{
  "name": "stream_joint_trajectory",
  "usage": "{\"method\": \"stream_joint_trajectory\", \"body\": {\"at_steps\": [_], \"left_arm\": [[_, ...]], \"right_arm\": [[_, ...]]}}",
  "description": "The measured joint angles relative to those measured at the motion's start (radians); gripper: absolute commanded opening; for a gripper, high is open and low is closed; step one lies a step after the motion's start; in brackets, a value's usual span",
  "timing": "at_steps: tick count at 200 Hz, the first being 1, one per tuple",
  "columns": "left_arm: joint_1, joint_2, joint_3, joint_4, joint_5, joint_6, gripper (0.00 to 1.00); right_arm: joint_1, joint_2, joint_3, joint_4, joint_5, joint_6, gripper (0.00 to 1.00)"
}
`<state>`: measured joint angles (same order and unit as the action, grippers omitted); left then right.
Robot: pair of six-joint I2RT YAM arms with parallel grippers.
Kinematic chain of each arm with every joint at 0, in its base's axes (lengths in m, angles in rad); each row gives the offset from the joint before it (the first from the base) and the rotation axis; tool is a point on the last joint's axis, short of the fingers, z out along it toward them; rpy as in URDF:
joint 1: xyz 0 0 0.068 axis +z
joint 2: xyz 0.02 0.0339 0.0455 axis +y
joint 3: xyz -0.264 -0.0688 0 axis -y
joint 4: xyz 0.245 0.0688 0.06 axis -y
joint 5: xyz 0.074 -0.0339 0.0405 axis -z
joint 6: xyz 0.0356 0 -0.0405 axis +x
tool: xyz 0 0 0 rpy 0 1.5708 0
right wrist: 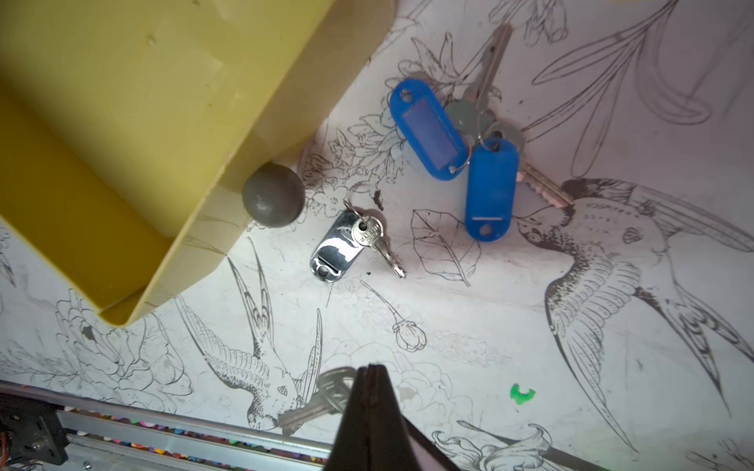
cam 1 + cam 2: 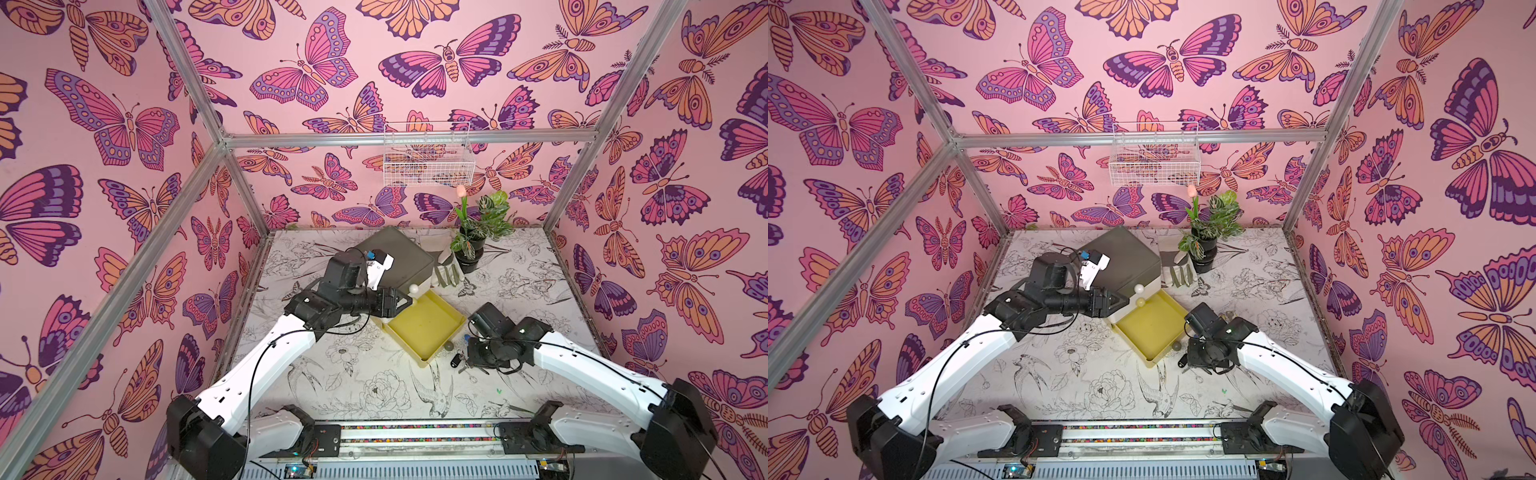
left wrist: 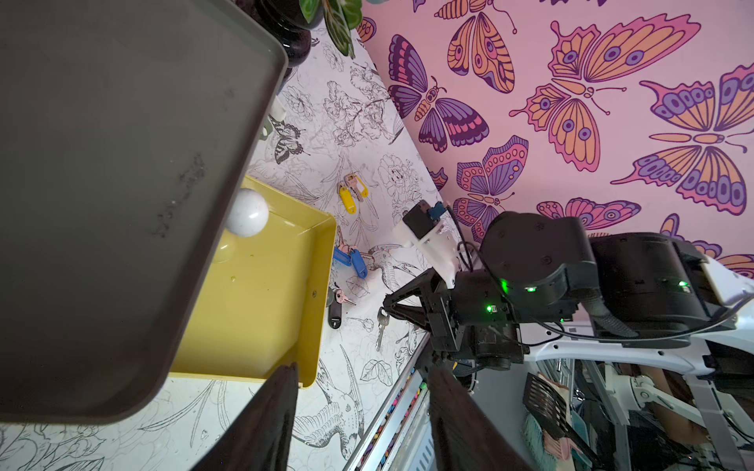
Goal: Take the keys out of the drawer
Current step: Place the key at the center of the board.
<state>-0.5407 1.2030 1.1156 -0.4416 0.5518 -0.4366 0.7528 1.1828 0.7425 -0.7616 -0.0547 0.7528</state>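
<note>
One key [image 1: 331, 392] pinched in closed right gripper [image 1: 369, 368].

Bright, even light, soft shadows, wide-angle bending at edges

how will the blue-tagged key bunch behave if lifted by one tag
Probably floppy: the blue-tagged key bunch has two tags and keys joined only by a thin ring, so the rest would likely dangle. The tags look smooth, so a grip may slip. Lying flat, it should slide, not roll, if pushed.
</note>
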Motion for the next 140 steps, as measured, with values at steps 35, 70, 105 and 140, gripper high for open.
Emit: {"method": "stream_joint_trajectory", "body": {"at_steps": [35,70,105,140], "left_arm": [[0.071,0.020,0.024,-0.005,-0.010,-0.001,0.57],[0.110,0.140,0.132,-0.009,-0.004,0.013,0.57],[0.129,0.236,0.206,-0.023,0.005,0.031,0.57],[0.143,0.296,0.251,-0.027,0.013,0.041,0.57]], "right_arm": [[0.000,0.068,-0.020,0.084,-0.014,0.002,0.00],[-0.001,0.137,-0.026,0.153,-0.025,0.002,0.05],[-0.007,0.188,-0.026,0.187,-0.027,0.001,0.15],[-0.007,0.211,-0.026,0.206,-0.034,0.002,0.26]]}}
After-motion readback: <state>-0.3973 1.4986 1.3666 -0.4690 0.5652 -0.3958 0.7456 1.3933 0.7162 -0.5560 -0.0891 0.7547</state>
